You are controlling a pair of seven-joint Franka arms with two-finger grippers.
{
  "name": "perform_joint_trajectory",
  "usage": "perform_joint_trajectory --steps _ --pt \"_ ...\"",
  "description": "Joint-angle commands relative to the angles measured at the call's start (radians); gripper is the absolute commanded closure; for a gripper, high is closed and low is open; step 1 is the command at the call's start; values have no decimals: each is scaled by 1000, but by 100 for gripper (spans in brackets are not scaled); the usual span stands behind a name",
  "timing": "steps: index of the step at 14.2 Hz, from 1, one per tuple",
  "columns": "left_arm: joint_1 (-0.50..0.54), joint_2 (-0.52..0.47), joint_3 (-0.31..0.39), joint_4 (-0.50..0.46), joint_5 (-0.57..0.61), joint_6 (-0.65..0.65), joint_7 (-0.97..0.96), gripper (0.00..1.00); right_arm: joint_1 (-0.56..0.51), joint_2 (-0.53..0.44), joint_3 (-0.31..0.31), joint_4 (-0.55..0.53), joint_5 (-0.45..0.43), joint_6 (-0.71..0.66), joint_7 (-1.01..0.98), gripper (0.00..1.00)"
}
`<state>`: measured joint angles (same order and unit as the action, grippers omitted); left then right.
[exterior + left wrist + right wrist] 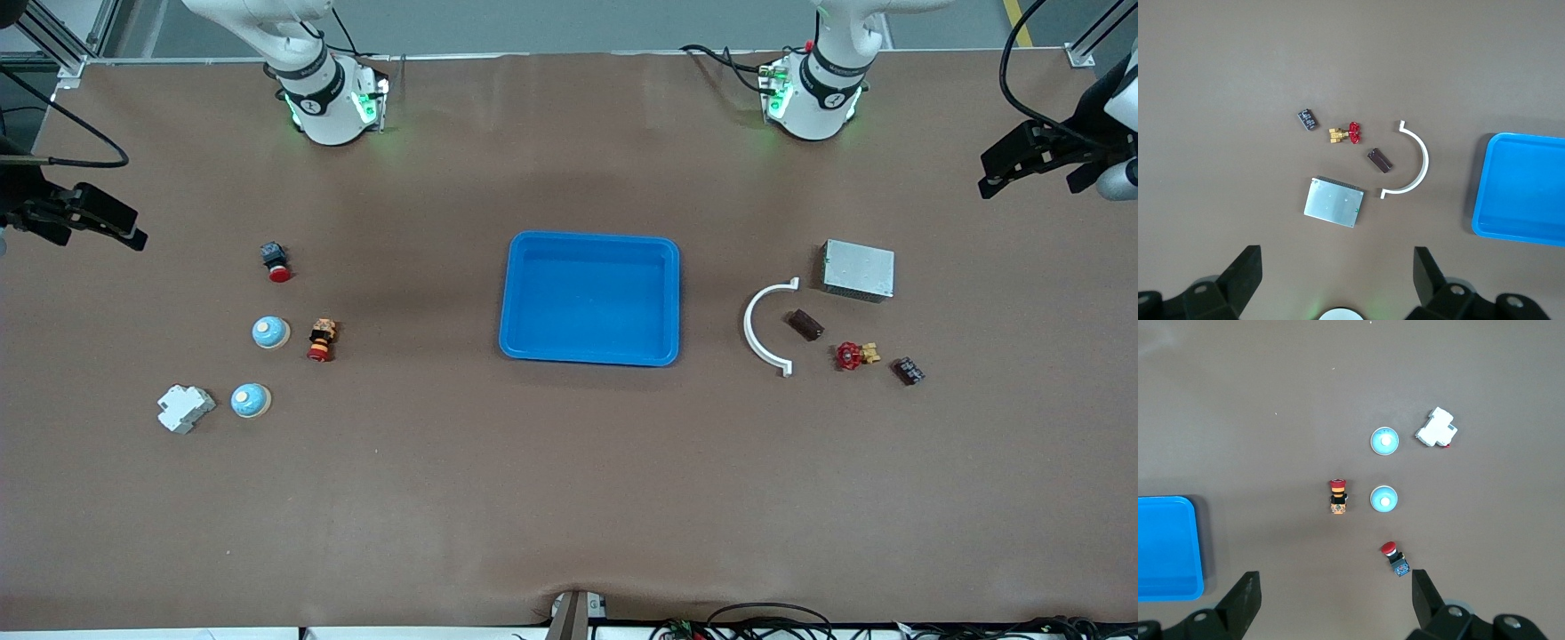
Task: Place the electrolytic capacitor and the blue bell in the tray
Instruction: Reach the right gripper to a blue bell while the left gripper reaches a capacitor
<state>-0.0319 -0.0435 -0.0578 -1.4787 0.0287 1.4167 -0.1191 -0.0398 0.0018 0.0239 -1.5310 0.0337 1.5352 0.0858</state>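
The blue tray (589,298) lies in the middle of the table with nothing in it; its edge also shows in both wrist views (1521,193) (1165,550). Two blue bells (270,332) (251,400) stand toward the right arm's end (1383,499) (1383,441). Toward the left arm's end lie a dark brown part (805,324) (1379,161) and a black part (908,370) (1307,120); I cannot tell which is the electrolytic capacitor. My left gripper (1031,173) (1337,253) hangs open high over its end of the table. My right gripper (84,222) (1335,577) hangs open over its own end.
A grey metal box (858,269), a white curved strip (766,327) and a red-handled brass valve (853,355) lie near the dark parts. Two red push buttons (276,262) (321,340) and a white breaker (185,408) lie by the bells.
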Motion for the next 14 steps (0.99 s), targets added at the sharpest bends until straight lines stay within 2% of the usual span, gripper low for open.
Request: perform_joint_trajectory --steps 1,5,6,8,10,12,14 --pt "4 5 -2 15 -13 -12 -7 0 -8 -36 1 -35 14 14 -3 0" --pt "3 7 -1 17 -12 -12 -7 0 -6 -42 -1 -50 14 20 -3 0" --pt "1 8 -1 17 -9 -12 -7 0 -8 -66 -1 -108 14 69 -4 0" --pt "6 19 3 17 -15 -12 -4 0 -8 -133 -6 -297 14 223 -3 0" --pt "6 39 4 2 -18 -12 3 0 -18 -149 -12 -429 14 342 -32 0" --pt "4 51 4 -50 -16 -4 -13 0 -37 -141 -13 -539 14 466 -63 0" --pt "6 41 4 -141 -18 46 -51 0 -35 -125 -15 -616 14 569 -69 0"
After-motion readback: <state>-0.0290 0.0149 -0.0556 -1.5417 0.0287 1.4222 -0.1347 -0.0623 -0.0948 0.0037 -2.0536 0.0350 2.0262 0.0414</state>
